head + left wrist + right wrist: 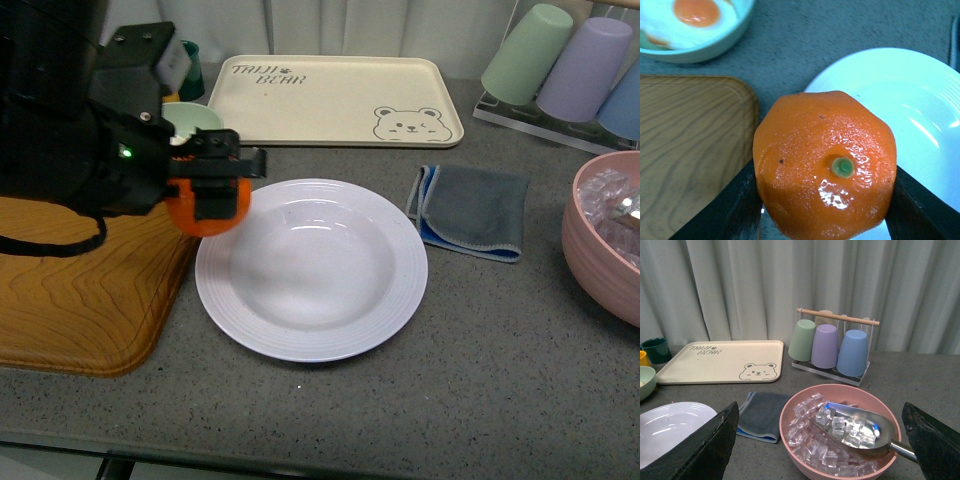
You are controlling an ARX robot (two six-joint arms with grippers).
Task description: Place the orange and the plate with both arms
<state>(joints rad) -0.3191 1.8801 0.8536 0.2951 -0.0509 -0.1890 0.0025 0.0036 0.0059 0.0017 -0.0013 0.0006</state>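
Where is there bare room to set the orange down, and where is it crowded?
Bare: the hollow of the plate, the bear tray behind it, and the counter strip between plate and near edge. Crowded: right side, with cloth, pink ice bowl and cups; left side, with wooden tray and green bowl.

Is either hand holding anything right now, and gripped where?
The left hand holds the orange, fingers clamped on its two opposite sides, stem dimple facing the wrist camera. The right hand is open and holds nothing.

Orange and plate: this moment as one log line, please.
left gripper shut on orange; orange at plate edge; plate empty; right gripper open
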